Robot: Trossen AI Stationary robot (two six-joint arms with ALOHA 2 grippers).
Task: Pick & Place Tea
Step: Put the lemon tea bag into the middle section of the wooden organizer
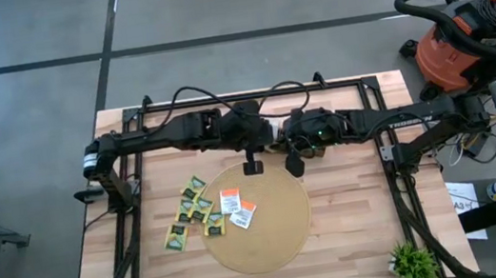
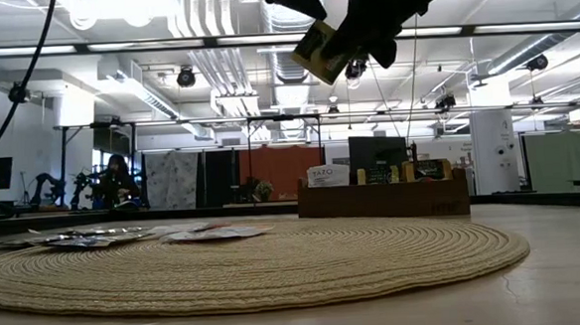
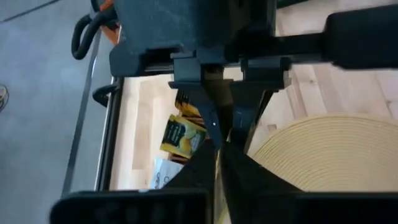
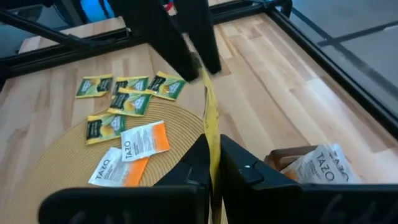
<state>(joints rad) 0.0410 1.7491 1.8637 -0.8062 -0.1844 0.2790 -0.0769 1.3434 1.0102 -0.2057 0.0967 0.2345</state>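
Note:
A yellow and dark green tea sachet (image 2: pixel 319 51) hangs high in the air over the far rim of the round tan mat (image 1: pixel 266 237). My left gripper (image 1: pixel 252 167) and my right gripper (image 1: pixel 295 163) meet there, and both are shut on this sachet. Several more yellow-green sachets (image 1: pixel 191 214) lie flat on the wood at the mat's left edge. Orange and white sachets (image 1: pixel 236 208) lie flat on the mat. In the right wrist view the held sachet (image 4: pixel 211 124) shows edge-on. My left gripper pinches one end of the sachet (image 4: pixel 200 70) between its two fingers; the sachet is lifted clear of the table. My right gripper pinches the opposite end (image 4: pixel 214 155) between its fingers. The sachet spans straight between the two grippers, tilted in the low view.
The brown wooden compartment box (image 4: pixel 292 158) holds white sachets and stands on the table's far side under the right arm, also in the low view (image 2: pixel 381 197). A small green plant (image 1: pixel 413 261) stands at the near right corner. Black frame rails (image 1: pixel 391 168) run along the table's sides.

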